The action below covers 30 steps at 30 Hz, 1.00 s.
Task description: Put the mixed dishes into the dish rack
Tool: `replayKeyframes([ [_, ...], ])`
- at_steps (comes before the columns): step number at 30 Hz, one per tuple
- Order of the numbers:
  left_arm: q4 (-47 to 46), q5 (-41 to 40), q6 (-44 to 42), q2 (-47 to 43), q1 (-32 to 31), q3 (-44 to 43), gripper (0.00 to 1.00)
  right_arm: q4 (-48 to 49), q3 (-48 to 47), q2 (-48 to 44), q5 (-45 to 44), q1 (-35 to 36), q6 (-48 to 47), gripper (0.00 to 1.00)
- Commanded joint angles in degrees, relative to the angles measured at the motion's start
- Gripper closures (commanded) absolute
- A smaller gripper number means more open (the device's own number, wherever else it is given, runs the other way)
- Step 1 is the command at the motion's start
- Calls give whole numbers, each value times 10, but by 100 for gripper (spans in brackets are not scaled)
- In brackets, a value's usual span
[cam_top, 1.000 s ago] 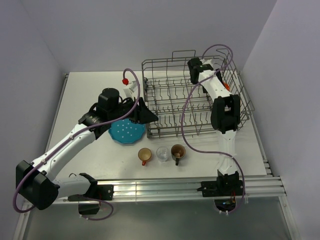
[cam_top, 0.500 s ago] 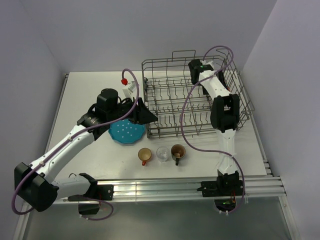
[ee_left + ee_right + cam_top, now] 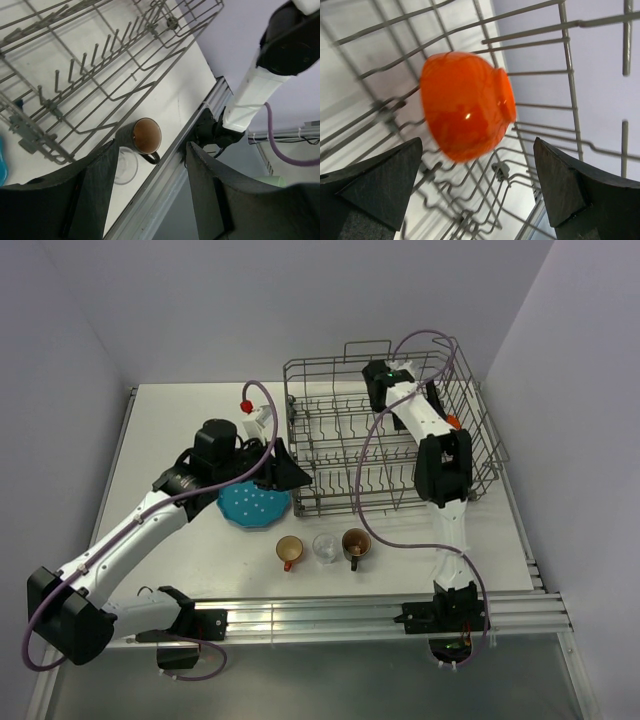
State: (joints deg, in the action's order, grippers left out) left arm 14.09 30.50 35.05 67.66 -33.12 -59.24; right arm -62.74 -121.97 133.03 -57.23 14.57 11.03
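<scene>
The grey wire dish rack [image 3: 340, 455] stands at the back right. The orange-red bowl [image 3: 464, 105] lies on its side inside the rack, a sliver of it showing past the arm [image 3: 452, 421]. My right gripper [image 3: 376, 388] is open and empty over the rack's back; in its wrist view [image 3: 477, 145] the bowl lies ahead of the fingers, apart from them. My left gripper [image 3: 290, 472] is open and empty by the rack's front left corner, above the teal dotted plate [image 3: 254, 506]. The orange cup [image 3: 289, 550], clear glass [image 3: 325, 547] and brown mug [image 3: 356, 543] stand in a row in front.
The left wrist view shows the mug [image 3: 142, 136] and glass [image 3: 125, 166] below the left gripper [image 3: 152, 150], next to the rack's front wall [image 3: 75, 125]. A metal rail [image 3: 330, 615] runs along the table's near edge. Walls close in at the back and right.
My right gripper has moved left and slightly nearer inside the rack, away from the bowl. My left arm has shifted only slightly.
</scene>
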Motion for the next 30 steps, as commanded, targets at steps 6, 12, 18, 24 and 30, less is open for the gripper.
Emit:
replayKeyframes([
  [6,65,-65,-16,-36,-1,0,38,-26,4,-137,17,61,57,0],
  [12,105,-122,3,-43,-58,-3,41,-70,39,-211,59,99,119,0],
  [18,125,-228,59,9,-204,-11,44,-60,178,-386,140,173,207,0],
  [24,118,-301,126,63,-297,-3,49,-4,383,-607,237,220,263,0],
  [30,113,-338,165,140,-356,-33,54,12,494,-768,288,227,295,1],
])
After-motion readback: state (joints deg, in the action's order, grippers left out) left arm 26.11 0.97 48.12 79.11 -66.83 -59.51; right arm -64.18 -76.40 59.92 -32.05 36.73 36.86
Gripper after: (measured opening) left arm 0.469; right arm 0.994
